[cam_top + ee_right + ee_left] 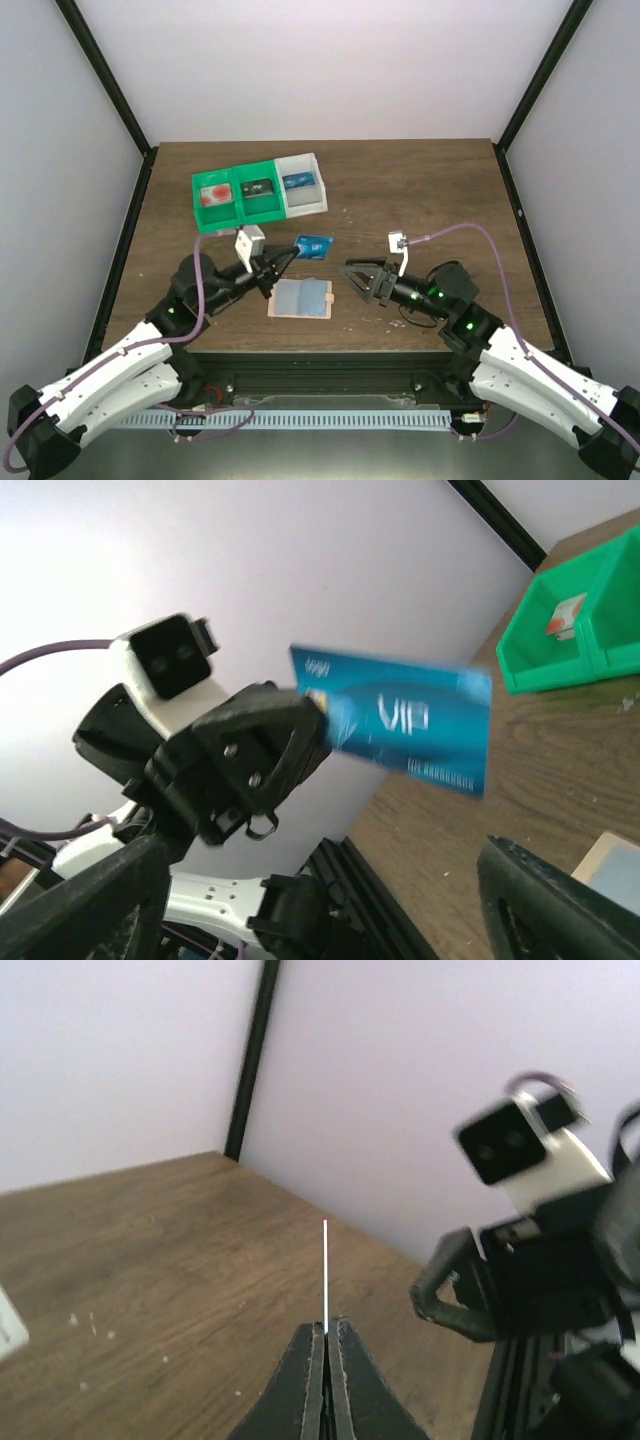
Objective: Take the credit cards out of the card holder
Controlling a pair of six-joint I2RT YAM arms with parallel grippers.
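My left gripper (289, 256) is shut on one end of a blue credit card (314, 245), which hangs in the air above the table. In the right wrist view this card (400, 720) shows "VIP" lettering. The left wrist view shows it edge-on as a thin white line (325, 1272) between the closed fingers. The tan card holder (302, 298) with its grey-blue panel lies flat on the table below. My right gripper (352, 276) stands open and empty just right of the holder, facing the left gripper.
Three joined trays stand at the back left. One green tray (200, 205) holds a red card (214, 195), a second green one a dark card (258, 187), and the white tray (318, 190) a blue card (297, 182). Black frame posts rise at the table's corners.
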